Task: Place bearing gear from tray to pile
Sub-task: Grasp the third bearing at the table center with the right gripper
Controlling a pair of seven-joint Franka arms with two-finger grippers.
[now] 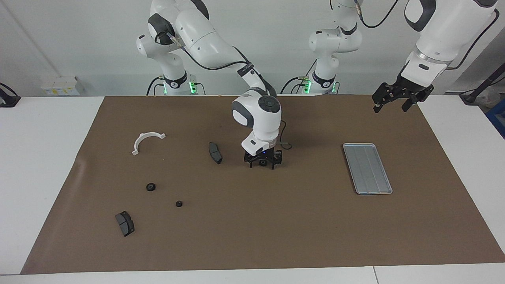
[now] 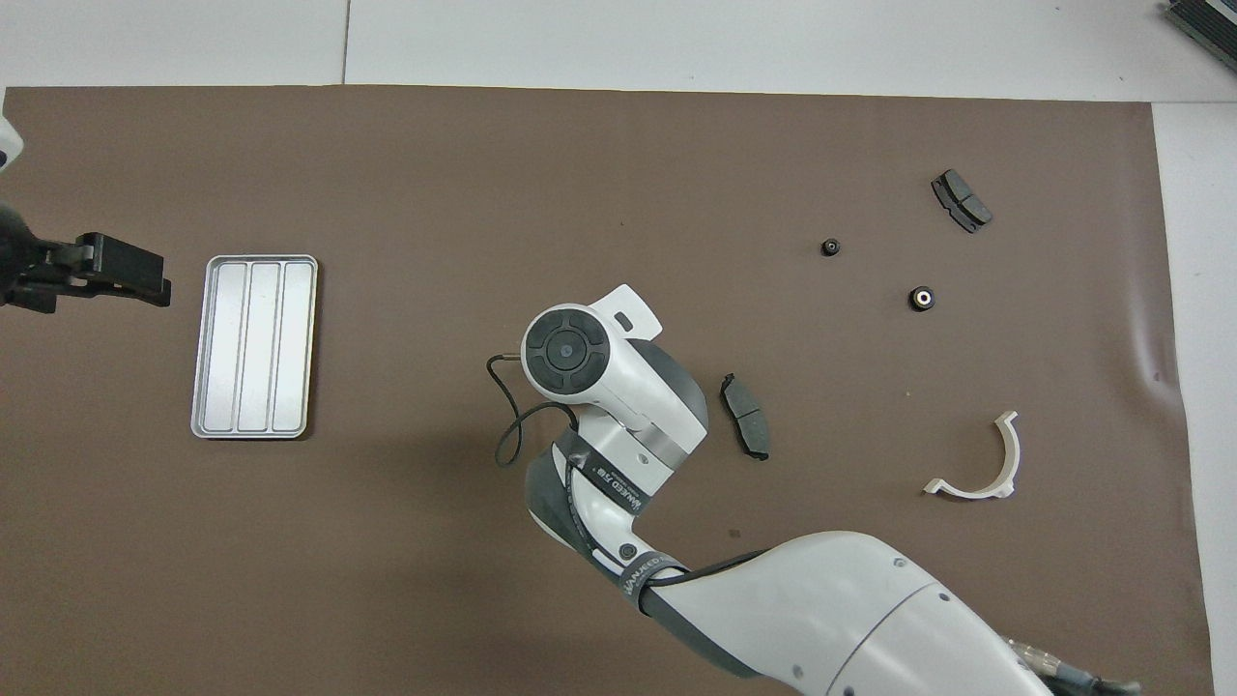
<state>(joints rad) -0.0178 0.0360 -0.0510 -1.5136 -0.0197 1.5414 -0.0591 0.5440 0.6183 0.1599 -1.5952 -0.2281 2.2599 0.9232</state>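
Right gripper (image 1: 262, 165): down low at the middle of the brown mat (image 1: 252, 236), fingers spread and straddling a small dark bearing gear (image 1: 262, 162); cannot tell whether the fingers touch it.
Bearing gear: off the tray, between the right gripper's fingers, hidden under the wrist in the overhead view.
Left gripper (image 1: 389, 105): up in the air over the mat's edge at the left arm's end, released, holding nothing; waiting.
Tray (image 1: 371, 193): flat on the mat toward the left arm's end, well apart from the right gripper.
Pile: scattered toward the right arm's end.
Nearest obstacle: 1 brake pad (image 1: 215, 152) just beside the right gripper, apart from it.
White bracket (image 1: 146, 141): nearer to the robots than the rest of the pile.
Second brake pad (image 1: 125, 223): farthest from the robots.
Larger black gear (image 1: 150, 187) and smaller black gear (image 1: 179, 204): between bracket and second brake pad, apart from each other.
Black cable (image 2: 507, 425): looped beside the right wrist.
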